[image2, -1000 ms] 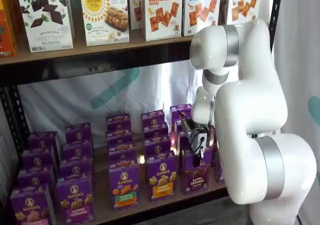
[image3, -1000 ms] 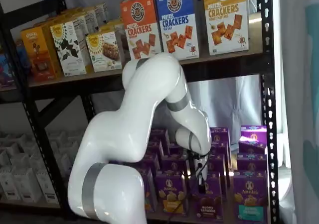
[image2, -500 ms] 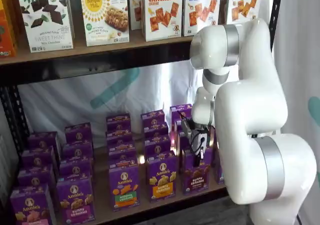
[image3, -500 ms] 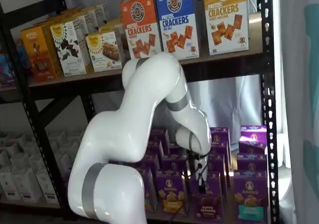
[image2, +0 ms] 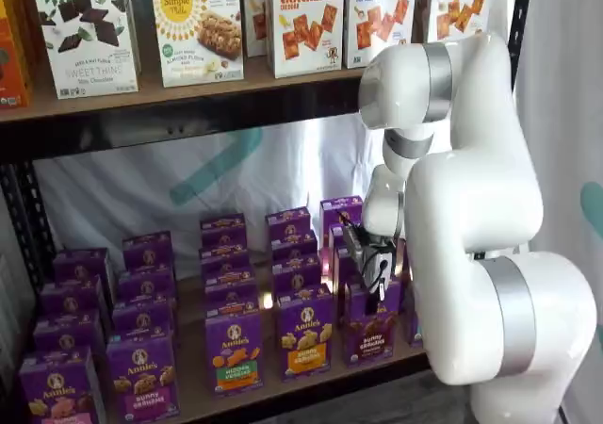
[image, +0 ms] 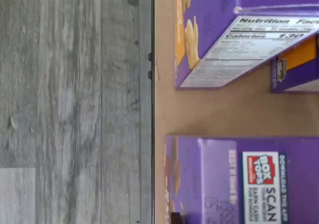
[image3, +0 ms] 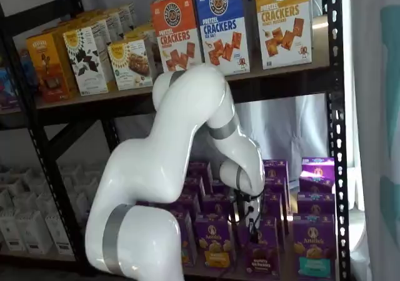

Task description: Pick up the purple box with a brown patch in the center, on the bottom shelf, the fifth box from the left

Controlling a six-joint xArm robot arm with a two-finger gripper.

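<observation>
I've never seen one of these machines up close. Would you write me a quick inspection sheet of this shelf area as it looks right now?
Surface: bottom shelf, a light wooden board in a black frame, stocked in rows.
Job's things: purple box with brown snacks stands upright in the front row.
Clutter: neighbouring purple cartons; cracker boxes on the upper shelf.
Gripper: gripper sits at the purple box's top; fingers seen side-on, so a grip cannot be confirmed.
Cables: a thin black cable hangs beside the gripper.
Surroundings: grey plank floor; pale curtain behind.
</observation>
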